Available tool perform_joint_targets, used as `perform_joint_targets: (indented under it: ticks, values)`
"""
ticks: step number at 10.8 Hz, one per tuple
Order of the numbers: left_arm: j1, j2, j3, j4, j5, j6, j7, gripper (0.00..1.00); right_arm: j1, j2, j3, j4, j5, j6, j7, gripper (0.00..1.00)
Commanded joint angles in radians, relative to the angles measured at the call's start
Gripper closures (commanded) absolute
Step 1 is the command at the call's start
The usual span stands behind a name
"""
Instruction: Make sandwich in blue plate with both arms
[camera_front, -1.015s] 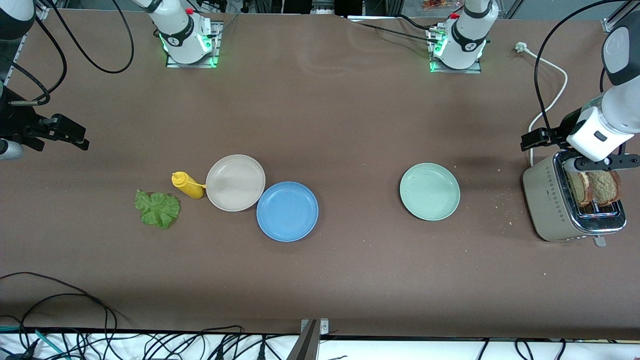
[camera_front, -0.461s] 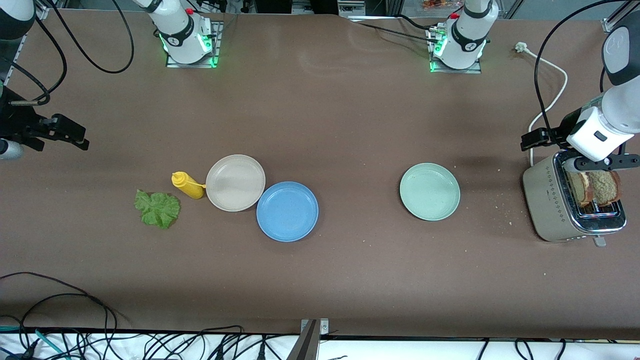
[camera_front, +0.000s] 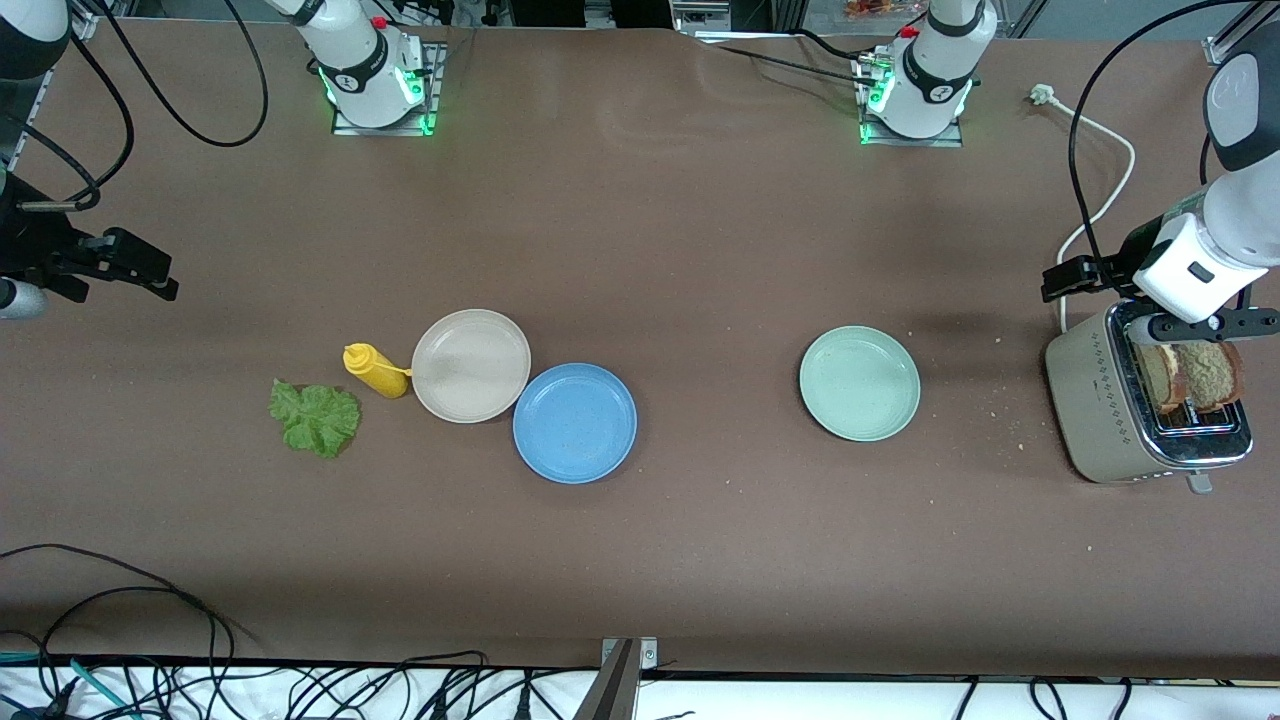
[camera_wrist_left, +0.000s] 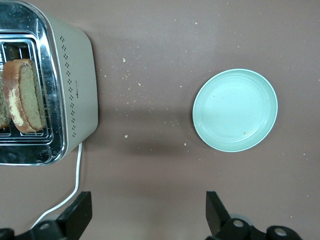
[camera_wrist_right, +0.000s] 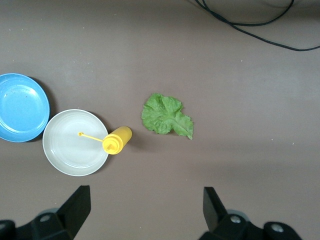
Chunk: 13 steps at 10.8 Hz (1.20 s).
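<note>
The blue plate lies lowest, below centre of the front frame, bare, its rim touching the beige plate just above it. A lettuce leaf lies flat at lower-middle, toward my right arm's end of the bench, with a yellow bottle between it and the beige plate. A green plate sits alone toward my left arm's end. At the frame's edge there, two bread slices stand upright in the toaster. My left gripper hangs over the bench beside the toaster, fingers wide apart, holding nothing. My right gripper hangs over bare bench above the leaf in the frame, its fingers spread and empty too.
</note>
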Motion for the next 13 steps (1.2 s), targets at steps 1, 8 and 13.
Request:
perform_joint_targets:
  ticks: [1,8,13]
  values:
    - [-0.002,-0.013,0.0,-0.011,0.024,-0.004,0.019,0.0,-0.004,-0.003,0.001,0.0,0.008,0.006,0.0,0.0]
    - [0.009,-0.01,0.023,-0.008,0.033,-0.004,0.008,0.0,-0.004,-0.003,0.001,0.0,0.008,0.006,0.0,0.0]
    - [0.029,0.005,0.124,0.002,0.076,0.039,0.075,0.0,-0.004,-0.003,0.001,0.0,0.008,0.006,0.0,0.0]
